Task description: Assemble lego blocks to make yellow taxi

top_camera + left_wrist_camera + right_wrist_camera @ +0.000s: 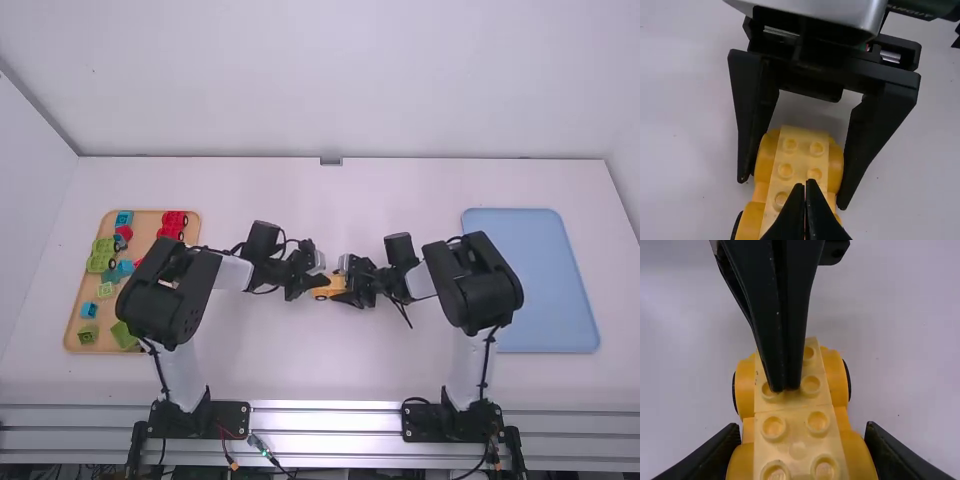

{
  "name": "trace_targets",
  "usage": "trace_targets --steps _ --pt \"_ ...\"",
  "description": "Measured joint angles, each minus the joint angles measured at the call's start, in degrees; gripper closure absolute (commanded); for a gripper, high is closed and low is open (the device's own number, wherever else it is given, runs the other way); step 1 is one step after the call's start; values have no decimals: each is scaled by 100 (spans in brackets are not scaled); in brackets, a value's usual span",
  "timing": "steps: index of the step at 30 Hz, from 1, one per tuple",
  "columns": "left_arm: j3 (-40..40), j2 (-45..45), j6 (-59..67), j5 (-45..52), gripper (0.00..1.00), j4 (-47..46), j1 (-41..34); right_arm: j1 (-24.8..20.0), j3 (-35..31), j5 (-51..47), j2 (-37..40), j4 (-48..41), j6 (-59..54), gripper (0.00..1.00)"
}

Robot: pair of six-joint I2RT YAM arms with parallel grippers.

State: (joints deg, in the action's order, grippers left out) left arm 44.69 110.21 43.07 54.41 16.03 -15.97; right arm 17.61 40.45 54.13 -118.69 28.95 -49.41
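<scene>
On the table between the arms stands a yellow toy car base (322, 292), its studded top facing up. My left gripper (317, 281) is over it; in the left wrist view that gripper (806, 184) has its fingertips pressed together. The right wrist view shows those tips down on the studs, near the wheeled end of the yellow car (797, 440). My right gripper (352, 287) is at the car's right end. In the right wrist view the right gripper (802, 432) has one finger against each long side of the car, shut on it.
A wooden tray (72, 335) at the left holds several blocks, among them a red car piece (172, 222), a green one (101, 254) and a blue block (89, 310). The left forearm reaches over its edge. At the right lies a light blue tray (540, 280).
</scene>
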Motion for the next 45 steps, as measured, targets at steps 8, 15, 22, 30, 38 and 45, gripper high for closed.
trace_targets --steps 8,15,22,30,38,45 --pt "212 234 116 247 98 -79 4 -39 0 -28 0 26 31 48" --pt "374 195 197 380 98 -535 190 -35 9 -46 0 28 66 48" --pt "636 -1102 107 946 1 -640 1309 -17 9 -52 0 39 87 47" --pt "1049 -2039 -1576 1047 1 -599 2411 -13 39 -76 0 -79 111 29" --pt "1043 -2033 -2977 256 1 -1139 3193 24 476 -129 87 -1357 -57 1" --pt "1043 -2033 -3220 -118 1 -1279 3300 42 697 -503 435 -2588 -313 1"
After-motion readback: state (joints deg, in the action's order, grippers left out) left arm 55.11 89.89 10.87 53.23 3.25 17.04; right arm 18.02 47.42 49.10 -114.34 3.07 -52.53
